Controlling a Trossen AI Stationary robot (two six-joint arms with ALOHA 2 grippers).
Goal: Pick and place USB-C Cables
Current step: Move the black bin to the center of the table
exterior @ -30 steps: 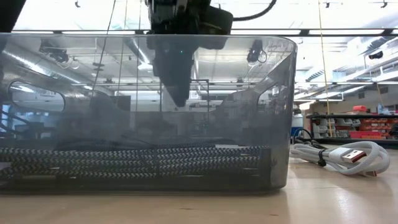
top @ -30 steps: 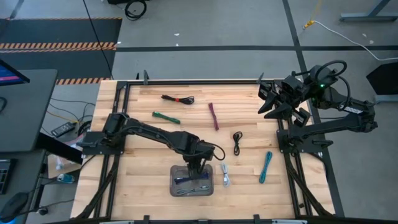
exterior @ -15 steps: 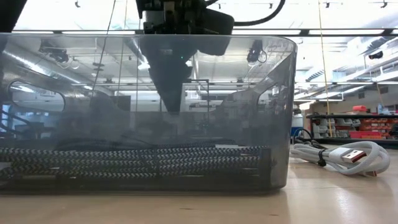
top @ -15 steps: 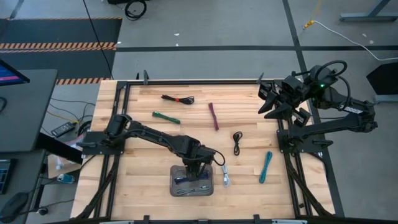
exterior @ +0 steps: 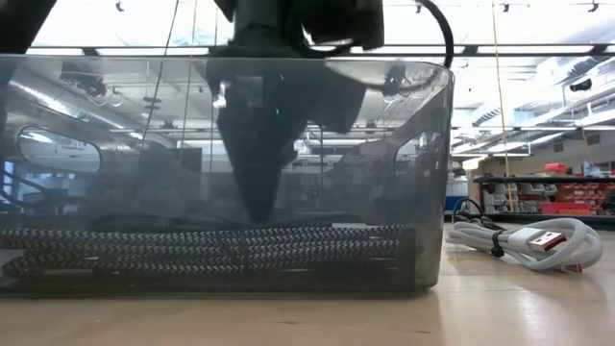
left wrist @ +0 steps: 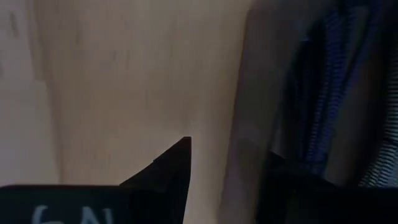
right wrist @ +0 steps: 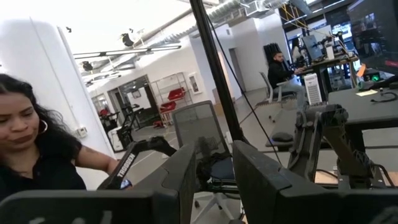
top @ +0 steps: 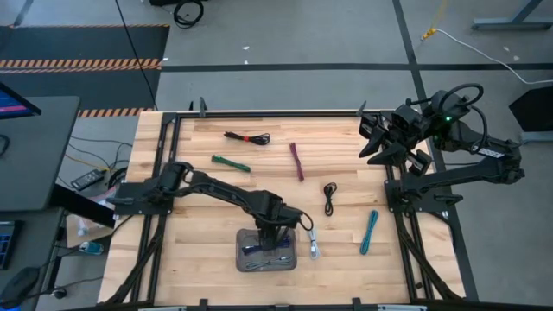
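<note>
Six cables [top: 296,161] on table, two in tray [top: 243,261]

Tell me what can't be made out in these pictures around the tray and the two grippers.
- Left gripper, low view: whether it holds a cable; the smoky tray wall blurs it.
- Left gripper, high view: hidden under its own arm above the tray.
- Braided cables in the tray, low view: their count and colours; the wall tints them.
- Left wrist view: too close and blurred to name anything.
- Right gripper, parked at the table's far right corner: nothing unclear; it is part open and empty.
</note>
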